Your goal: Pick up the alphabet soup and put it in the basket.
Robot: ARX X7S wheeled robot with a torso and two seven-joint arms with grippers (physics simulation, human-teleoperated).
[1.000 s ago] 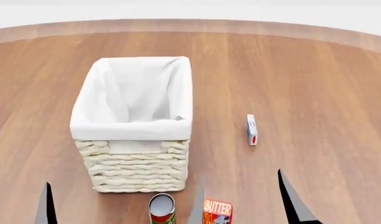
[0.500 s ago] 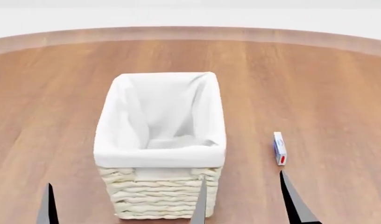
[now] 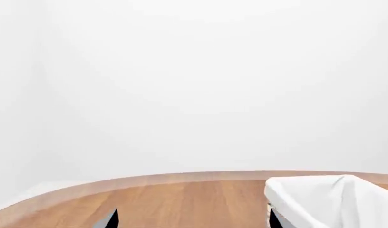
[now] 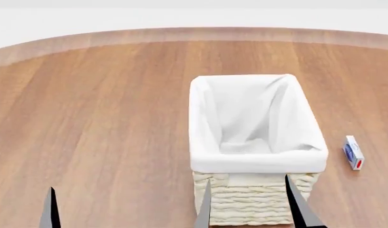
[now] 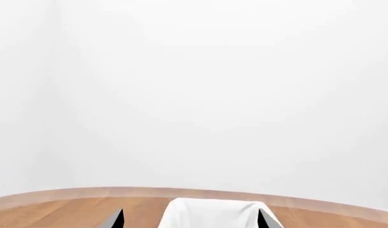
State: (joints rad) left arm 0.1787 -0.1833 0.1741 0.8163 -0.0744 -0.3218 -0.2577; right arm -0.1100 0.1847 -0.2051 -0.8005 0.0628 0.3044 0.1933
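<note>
Soup was not in any view, so its place could not be told. Left gripper (image 4: pixel 127 209) showed at 7 o'clock in the head view, only one dark fingertip (image 4: pixel 50 209) low at the left and the other out of view, the jaws wide apart and holding nothing. Basket (image 4: pixel 254 202) stood on the wood table (image 4: pixel 105 118) at 4 o'clock, upright, its liner (image 4: pixel 251 114) folded over the rim. Right gripper (image 4: pixel 248 202) sat before the basket's front wall, tips spread, nothing between them. A small box (image 4: pixel 353 152) lay at 3 o'clock, just beside the basket.
</note>
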